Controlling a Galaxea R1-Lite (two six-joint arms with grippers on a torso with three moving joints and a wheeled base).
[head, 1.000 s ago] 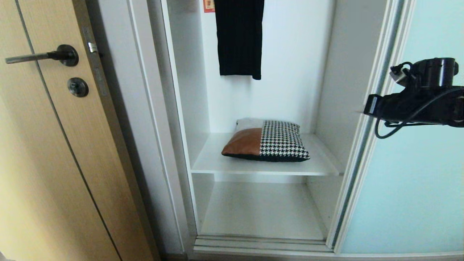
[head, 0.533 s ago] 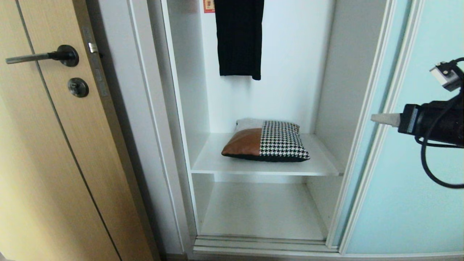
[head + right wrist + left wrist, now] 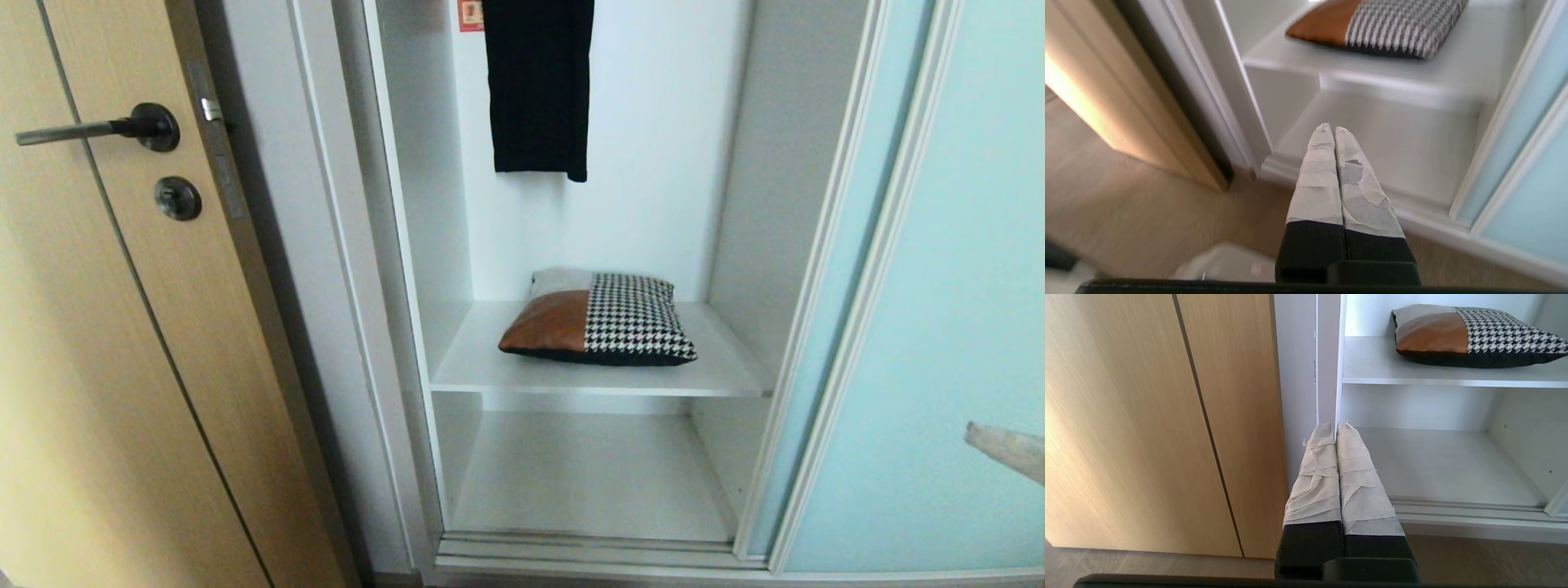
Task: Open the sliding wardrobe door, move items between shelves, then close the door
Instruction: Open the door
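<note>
The sliding wardrobe door (image 3: 963, 286), frosted aqua glass in a pale frame, stands pushed to the right, leaving the compartment open. The items (image 3: 600, 318), a bundle with rust-brown and houndstooth parts over black, lie on the upper of the two white shelves (image 3: 490, 367). The lower shelf (image 3: 588, 474) is bare. Only the taped tip of my right gripper (image 3: 976, 434) shows at the lower right, in front of the door glass. It is shut and empty (image 3: 1329, 128), low before the lower shelf. My left gripper (image 3: 1334, 425) is shut, empty and parked low by the wardrobe's left post.
A tan wooden door with a dark lever handle (image 3: 98, 128) fills the left. A long black garment (image 3: 539, 82) hangs at the back of the compartment. The floor track (image 3: 596, 551) runs along the wardrobe's front. Part of my white base (image 3: 1224, 261) shows on the wood floor.
My right arm has left the door's edge and risen, and now shows at the lower right edge of my head view. The door stands slightly further right than a second ago. The bundle has not moved.
</note>
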